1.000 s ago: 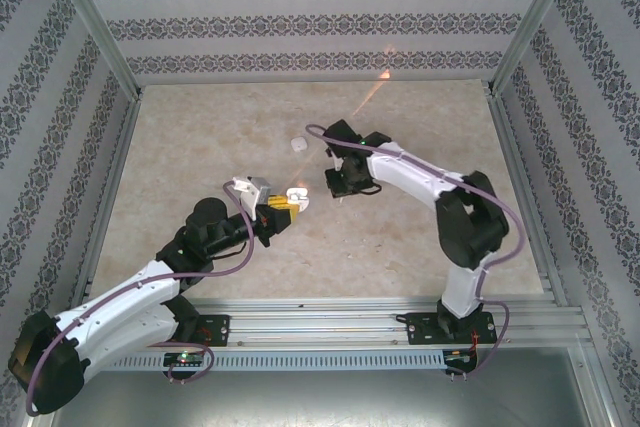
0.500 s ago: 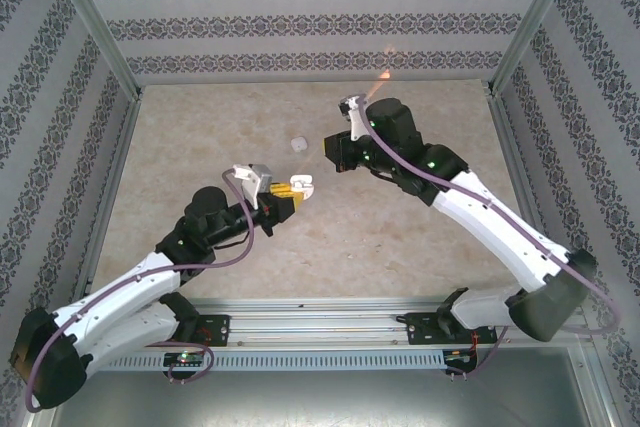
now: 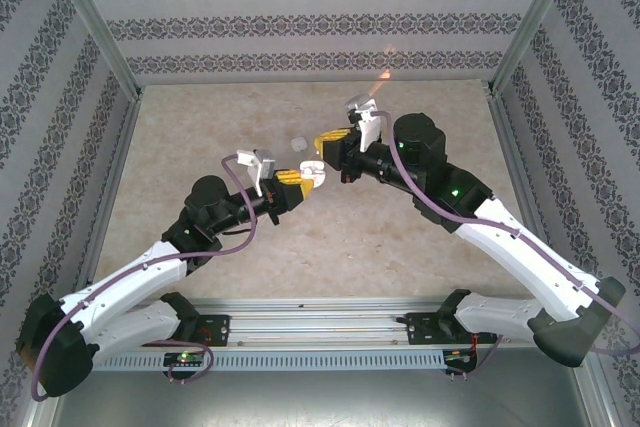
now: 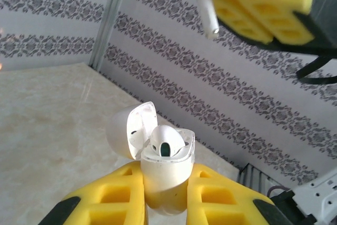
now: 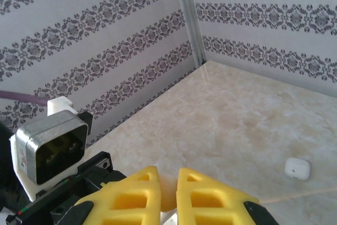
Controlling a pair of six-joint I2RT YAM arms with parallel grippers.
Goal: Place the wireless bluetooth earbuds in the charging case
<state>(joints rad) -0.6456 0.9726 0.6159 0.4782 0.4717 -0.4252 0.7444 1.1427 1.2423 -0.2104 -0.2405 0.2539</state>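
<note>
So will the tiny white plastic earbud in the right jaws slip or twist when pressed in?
Probably slippery: the tiny white plastic earbud looks smooth, only its stem poking past the right jaws. Likely light and rigid, so it could pivot if nudged off-axis.

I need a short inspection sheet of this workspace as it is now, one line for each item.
Surface: beige marbled table.
Job's things: open charging case with a seated earbud inside; a held earbud hangs above it.
Clutter: small white case lying on the table.
Grippers: left gripper shut on the charging case; right gripper shut on the held earbud.
Cables: purple cable looped along the left arm; a similar one on the right arm.
Surroundings: patterned walls, metal frame posts.
</note>
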